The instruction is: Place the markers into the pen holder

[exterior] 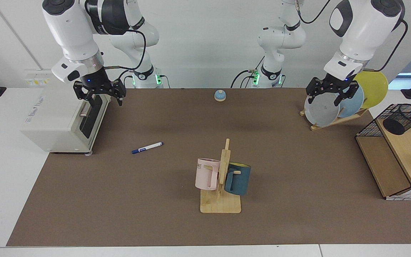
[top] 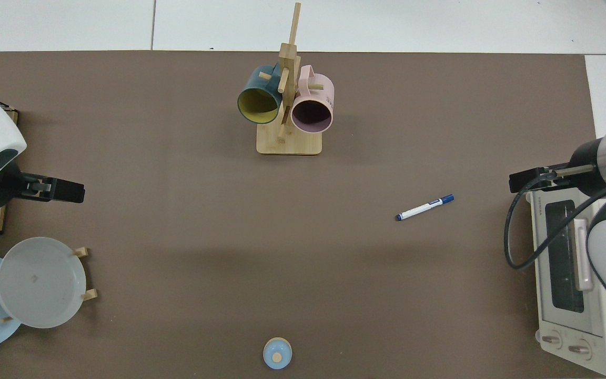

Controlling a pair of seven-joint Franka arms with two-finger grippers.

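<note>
One slim white marker with a dark blue cap lies flat on the brown counter, alone, at about 10 o'clock from the wooden mug rack. The rack carries two mugs: one pink and one dark blue. One small black wire-mesh pen holder stands upright on the wooden shelf at 3 o'clock, well apart from the marker. Three plates stand in the wooden plate stand: one grey, one light blue, one yellow. The right gripper hovers above one white toaster oven, its jaws released. The left gripper hovers in front of the plates, jaws also spread and holding nothing.
</note>
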